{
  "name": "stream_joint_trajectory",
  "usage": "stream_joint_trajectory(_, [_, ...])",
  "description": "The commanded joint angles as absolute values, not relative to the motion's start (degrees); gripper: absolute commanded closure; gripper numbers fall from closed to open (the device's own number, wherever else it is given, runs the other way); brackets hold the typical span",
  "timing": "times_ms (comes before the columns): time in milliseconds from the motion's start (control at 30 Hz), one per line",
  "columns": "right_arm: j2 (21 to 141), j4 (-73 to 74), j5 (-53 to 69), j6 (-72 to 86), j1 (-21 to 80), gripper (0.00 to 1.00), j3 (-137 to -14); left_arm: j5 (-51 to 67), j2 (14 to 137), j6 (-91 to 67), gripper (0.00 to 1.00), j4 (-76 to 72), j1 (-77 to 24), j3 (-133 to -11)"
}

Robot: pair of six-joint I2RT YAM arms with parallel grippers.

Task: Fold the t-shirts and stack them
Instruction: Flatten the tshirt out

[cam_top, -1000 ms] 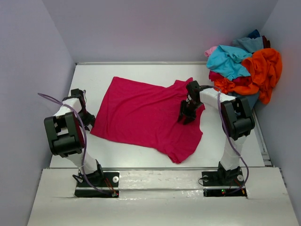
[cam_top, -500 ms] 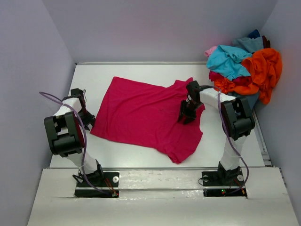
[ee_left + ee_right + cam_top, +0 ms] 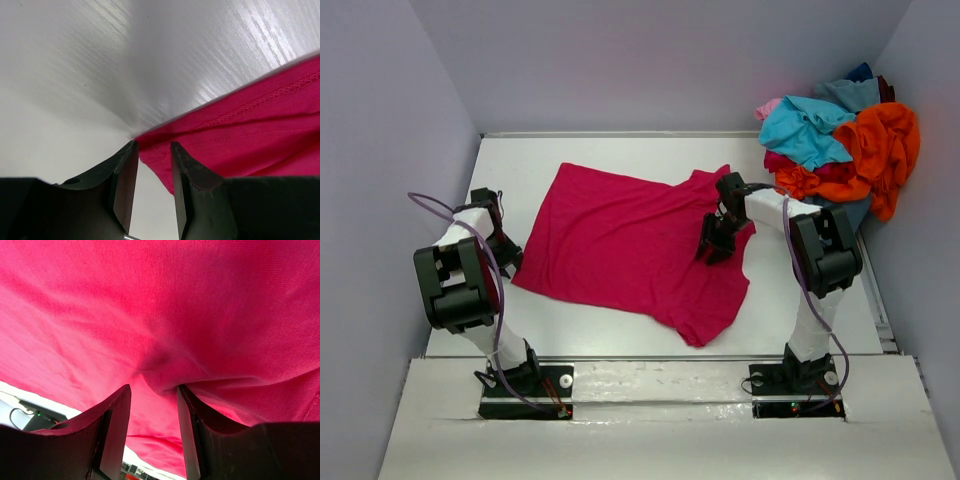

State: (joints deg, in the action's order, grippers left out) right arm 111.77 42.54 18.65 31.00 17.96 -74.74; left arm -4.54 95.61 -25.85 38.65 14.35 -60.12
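Crimson t-shirt [image 3: 620, 240] lies spread on the table [image 3: 510, 160]; the left gripper [image 3: 152, 146] straddles its left hem corner, jaws part-closed, grip not determinable; the right gripper [image 3: 152, 387] straddles a pucker of cloth on its right side; heap of t-shirts [image 3: 840, 140] sits far right. Step judged: first fold; next move calls for both holds secure, then lifting together.

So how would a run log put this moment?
crimson cloth t-shirt: spread, unfolded | left pincer: open at its hem corner | right pincer: on cloth, grip unclear
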Motion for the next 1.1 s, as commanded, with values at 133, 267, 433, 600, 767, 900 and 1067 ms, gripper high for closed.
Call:
stream_joint_trajectory(133, [111.9, 38.7, 17.1, 31.7, 18.0, 0.52, -70.8, -4.6, 92.9, -22.5, 0.56, 40.4, 13.0, -59.0])
stream_joint_trajectory(267, [111.7, 38.1, 17.1, 32.1, 18.0, 0.52, -70.1, -6.4, 92.6, -21.2, 0.55, 41.1, 11.3, -59.7])
stream_joint_trajectory(433, [111.7, 37.8, 16.6, 32.1, 18.0, 0.52, -69.6, -8.8, 92.9, -20.0, 0.55, 41.6, 9.1, -61.3])
stream_joint_trajectory(600, [111.5, 37.7, 16.2, 31.9, 18.0, 0.52, -69.3, -7.6, 94.4, -19.9, 0.55, 41.7, 8.6, -61.5])
stream_joint_trajectory(767, [110.9, 37.5, 16.0, 31.9, 18.0, 0.52, -68.6, -7.2, 94.7, -20.2, 0.56, 41.7, 8.6, -60.7])
stream_joint_trajectory(900, [110.7, 37.2, 16.1, 32.0, 18.0, 0.52, -67.7, -6.3, 95.4, -20.7, 0.56, 41.3, 8.6, -59.4])
stream_joint_trajectory(1067, [110.7, 37.1, 16.2, 32.0, 18.0, 0.52, -67.9, -4.8, 96.3, -20.9, 0.57, 40.4, 8.6, -58.2])
